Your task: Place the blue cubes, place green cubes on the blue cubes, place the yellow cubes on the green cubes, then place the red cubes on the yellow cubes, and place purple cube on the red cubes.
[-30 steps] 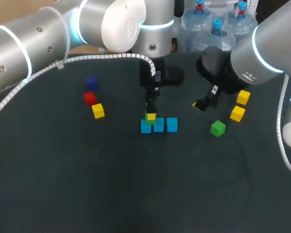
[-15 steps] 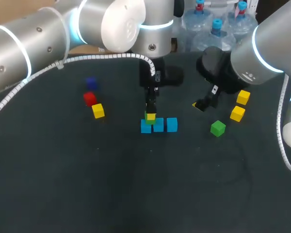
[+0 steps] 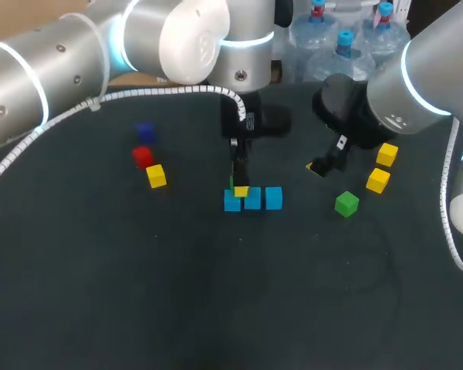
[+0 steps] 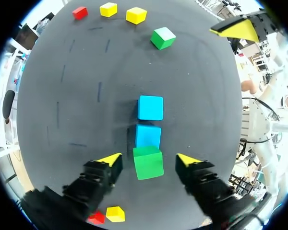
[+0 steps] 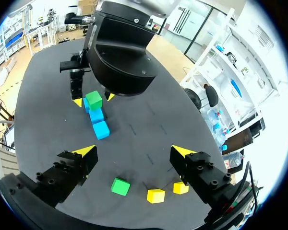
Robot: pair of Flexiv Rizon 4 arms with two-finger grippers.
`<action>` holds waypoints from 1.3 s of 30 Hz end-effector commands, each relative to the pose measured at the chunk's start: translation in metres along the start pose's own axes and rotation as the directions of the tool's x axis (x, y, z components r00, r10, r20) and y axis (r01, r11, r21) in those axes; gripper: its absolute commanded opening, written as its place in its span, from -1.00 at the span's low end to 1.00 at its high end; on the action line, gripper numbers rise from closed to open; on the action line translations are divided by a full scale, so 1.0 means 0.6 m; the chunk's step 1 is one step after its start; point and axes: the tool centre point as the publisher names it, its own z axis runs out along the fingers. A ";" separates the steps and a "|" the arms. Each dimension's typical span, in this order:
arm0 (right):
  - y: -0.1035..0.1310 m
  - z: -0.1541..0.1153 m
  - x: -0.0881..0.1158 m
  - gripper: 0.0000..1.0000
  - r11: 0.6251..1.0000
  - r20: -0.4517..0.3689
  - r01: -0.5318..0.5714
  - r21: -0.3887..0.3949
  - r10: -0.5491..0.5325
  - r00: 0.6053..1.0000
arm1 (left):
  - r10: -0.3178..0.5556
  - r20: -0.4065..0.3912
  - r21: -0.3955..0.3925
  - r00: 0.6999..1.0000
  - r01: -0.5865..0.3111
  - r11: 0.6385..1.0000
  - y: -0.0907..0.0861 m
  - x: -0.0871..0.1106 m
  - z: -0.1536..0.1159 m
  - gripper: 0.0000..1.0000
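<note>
Dark matte table (image 3: 216, 308): a glossy green cube (image 4: 148, 162) caps the end of three aligned blue cubes (image 3: 273, 198), untouched between the left gripper (image 4: 149, 160)'s spread fingers; right gripper (image 5: 133, 151) gapes nearby.

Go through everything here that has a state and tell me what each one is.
left gripper: open, fingers flanking the stacked green cube, gaps both sides.
right gripper: open, empty.
stacked green cube: sitting on the end blue cube.
loose green cube: lying alone, unstacked.
red cube: unstacked.
</note>
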 end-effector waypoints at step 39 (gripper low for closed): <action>0.004 -0.001 0.002 1.00 1.000 0.002 -0.002 0.012 0.002 1.000 | -0.059 0.347 -0.239 0.936 0.149 0.960 -0.027 0.117 -0.169 1.00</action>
